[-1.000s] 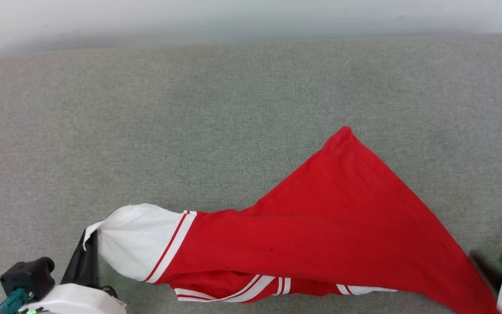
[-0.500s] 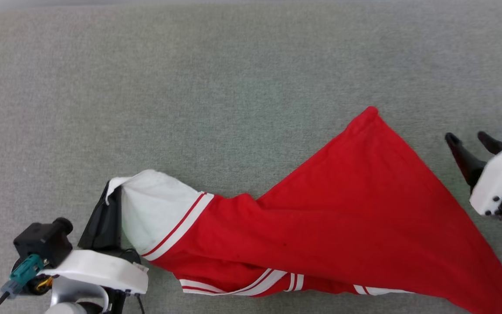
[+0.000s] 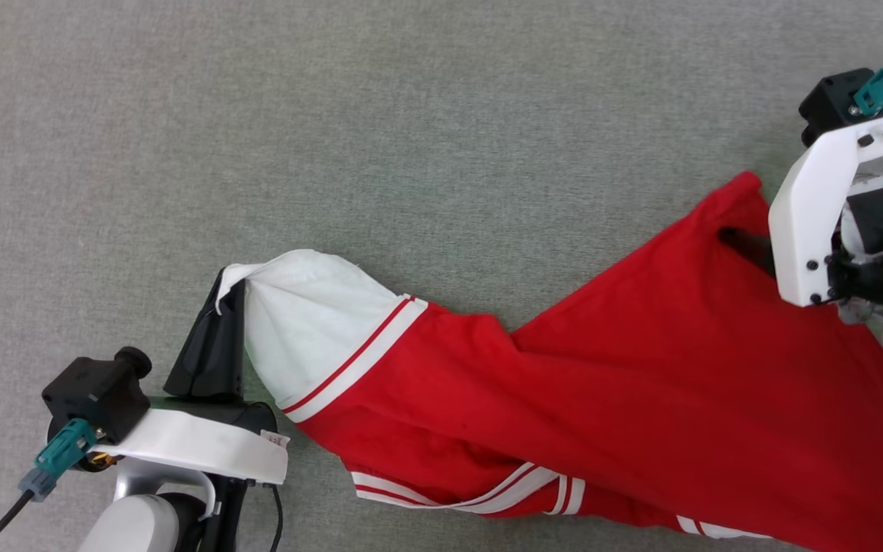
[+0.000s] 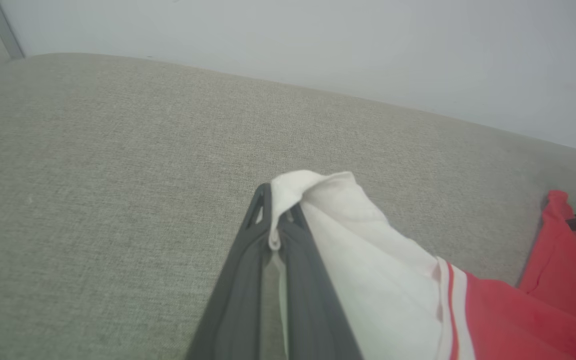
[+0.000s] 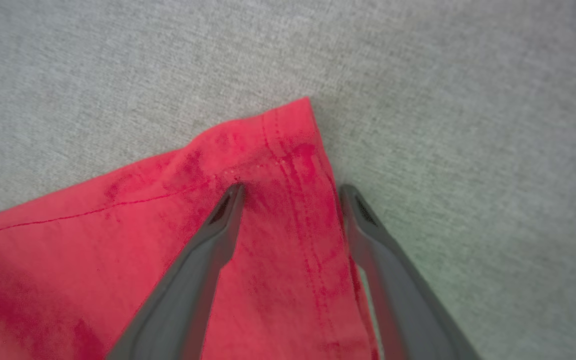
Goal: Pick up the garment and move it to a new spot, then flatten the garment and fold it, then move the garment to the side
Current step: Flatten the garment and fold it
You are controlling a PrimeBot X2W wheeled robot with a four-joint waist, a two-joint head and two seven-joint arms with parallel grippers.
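The garment (image 3: pixel 610 383), a bright red T-shirt with white sleeves and striped trim, lies stretched across the grey cushion from lower left to right. My left gripper (image 3: pixel 221 295) is shut on the edge of its white sleeve (image 4: pixel 353 235), the cloth pinched between the dark fingers (image 4: pixel 248 280). Over the garment's far red hem corner (image 5: pixel 278 145) my right gripper (image 5: pixel 290 192) stands open, one finger above the red cloth and the other at its edge. In the head view that gripper's fingers (image 3: pixel 744 244) are mostly hidden behind its white wrist.
A grey woven cushion (image 3: pixel 411 138) spreads out all around the garment. A pale wall (image 4: pixel 318 45) rises behind its far edge in the left wrist view.
The head camera has tilted down, so the wall has left the picture. My right gripper has come in from the lower right edge and now hovers over the hem corner. The left grip is unchanged.
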